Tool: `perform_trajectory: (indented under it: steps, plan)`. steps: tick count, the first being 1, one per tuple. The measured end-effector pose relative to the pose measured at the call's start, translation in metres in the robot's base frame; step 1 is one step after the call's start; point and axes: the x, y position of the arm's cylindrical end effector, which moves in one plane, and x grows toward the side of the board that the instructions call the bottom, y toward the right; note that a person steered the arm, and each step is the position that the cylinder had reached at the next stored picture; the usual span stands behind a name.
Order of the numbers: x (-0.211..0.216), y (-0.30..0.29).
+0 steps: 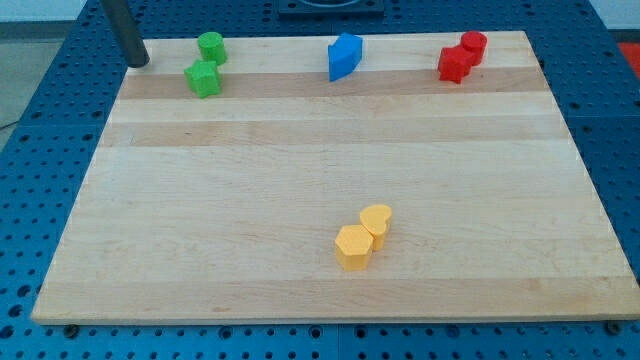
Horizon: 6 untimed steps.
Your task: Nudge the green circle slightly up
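Camera view shows my tip [139, 62], a bare rod tool holding nothing, left of the green circle [211, 46], not yet below it for pushing upward.

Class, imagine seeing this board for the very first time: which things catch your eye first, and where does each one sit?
The bright block pairs stand out on the pale wooden board: the green circle touching a second green block at the view's top left, two red blocks at top right, two blue blocks between them, and two yellow blocks low in the middle. My tip, the dark rod tool's end, sits left of the green circle.
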Motion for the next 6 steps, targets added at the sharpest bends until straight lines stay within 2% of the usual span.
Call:
perform_trajectory:
  steps: [1, 3, 4, 5, 6]
  plan:
    - [-0.023, 0.025]
    - [0.0, 0.15]
    - [0.0, 0.13]
    - [0.017, 0.123]
    - [0.031, 0.155]
